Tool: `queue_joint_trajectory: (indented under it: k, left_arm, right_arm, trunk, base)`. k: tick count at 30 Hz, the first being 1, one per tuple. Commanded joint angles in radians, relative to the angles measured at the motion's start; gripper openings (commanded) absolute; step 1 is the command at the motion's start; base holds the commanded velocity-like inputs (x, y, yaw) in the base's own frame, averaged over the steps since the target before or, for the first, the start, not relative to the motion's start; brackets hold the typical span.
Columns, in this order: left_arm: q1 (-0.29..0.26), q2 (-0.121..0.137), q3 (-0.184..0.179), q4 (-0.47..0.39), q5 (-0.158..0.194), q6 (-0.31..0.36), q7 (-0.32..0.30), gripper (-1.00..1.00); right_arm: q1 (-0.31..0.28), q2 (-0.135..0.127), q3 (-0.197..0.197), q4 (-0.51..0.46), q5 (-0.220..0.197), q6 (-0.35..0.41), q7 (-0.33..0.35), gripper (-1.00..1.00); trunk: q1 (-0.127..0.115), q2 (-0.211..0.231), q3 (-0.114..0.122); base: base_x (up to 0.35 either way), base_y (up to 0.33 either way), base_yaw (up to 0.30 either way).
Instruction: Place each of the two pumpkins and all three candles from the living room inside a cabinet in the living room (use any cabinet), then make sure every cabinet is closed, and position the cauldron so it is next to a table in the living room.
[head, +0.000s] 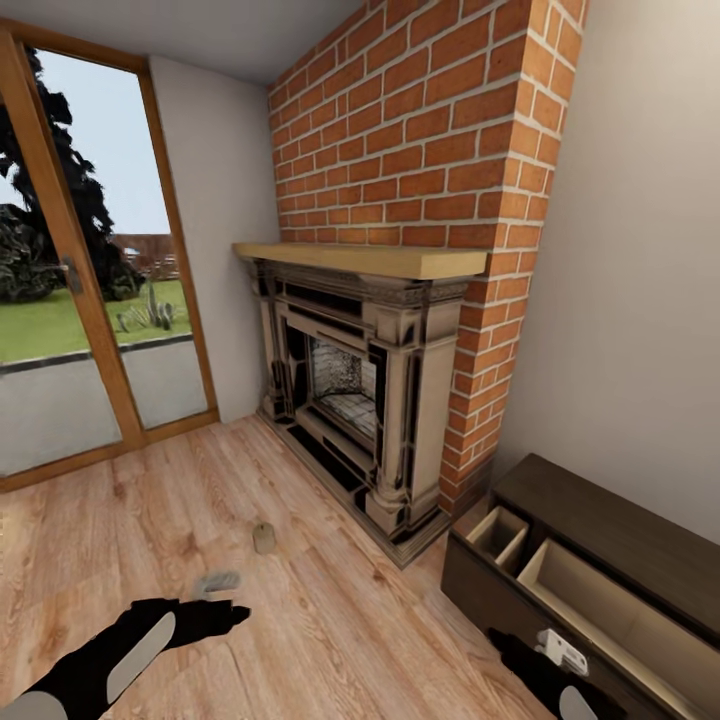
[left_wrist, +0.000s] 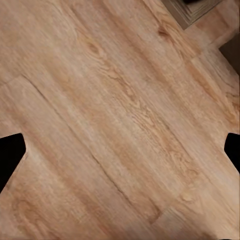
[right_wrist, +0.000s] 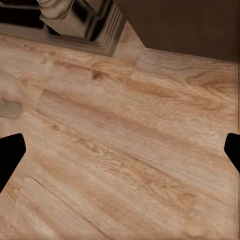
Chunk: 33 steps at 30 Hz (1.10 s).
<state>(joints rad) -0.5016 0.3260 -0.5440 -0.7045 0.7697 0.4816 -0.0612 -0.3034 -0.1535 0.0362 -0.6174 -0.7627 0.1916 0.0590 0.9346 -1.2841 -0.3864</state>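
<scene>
The floor (head: 330, 620) is pale wood plank with visible grain, matt. Rough red brick (head: 420, 130) rises over a smooth wooden mantel (head: 360, 260). The cabinet (head: 620, 535) is dark brown wood.

Two black robot arms reach forward low in the head view. The left arm (head: 110, 655) stretches from the lower left corner toward the middle, a pale grey panel along its forearm, ending in the left gripper (head: 222, 612). The right arm (head: 560, 680) enters at the lower right with a white fitting at the wrist. In each wrist view, both grippers' jaws stand wide apart, holding nothing
</scene>
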Motion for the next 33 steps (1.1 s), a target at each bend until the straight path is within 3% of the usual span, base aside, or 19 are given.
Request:
queue_joint_trajectory:
  k: [1,6,10,23,33]
  left_arm:
    - [-0.001,-0.007,-0.004,0.002,0.002,-0.007,0.026,1.00]
    - [0.000,-0.050,-0.007,0.010,0.001,-0.040,0.142,1.00]
    - [0.001,-0.079,-0.007,0.012,0.001,-0.055,0.200,1.00]
    - [0.006,-0.119,-0.008,0.014,0.002,-0.168,0.232,1.00]
    - [0.007,-0.123,-0.006,0.014,0.003,-0.181,0.233,1.00]
  right_arm:
    - [0.000,0.004,0.013,-0.001,-0.008,-0.002,-0.020,1.00]
    - [-0.001,0.023,0.065,-0.002,-0.007,-0.012,-0.128,1.00]
    - [-0.002,0.033,0.096,-0.007,-0.008,-0.015,-0.200,1.00]
    - [-0.002,0.057,0.209,-0.046,0.023,-0.019,-0.234,1.00]
    - [-0.002,0.057,0.301,-0.050,0.026,-0.036,-0.232,1.00]
  trunk:
    - [0.000,-0.001,-0.001]
    - [0.000,-0.001,-0.002]
    - [0.000,-0.001,-0.004]
    - [0.000,-0.001,-0.010]
    - [0.000,-0.001,-0.010]
  base:
    - [0.000,0.000,0.156]
    - [0.000,0.000,0.213]
    - [0.020,-0.004,0.249]
    - [0.214,-0.062,0.115]
    - [0.181,-0.032,0.006]
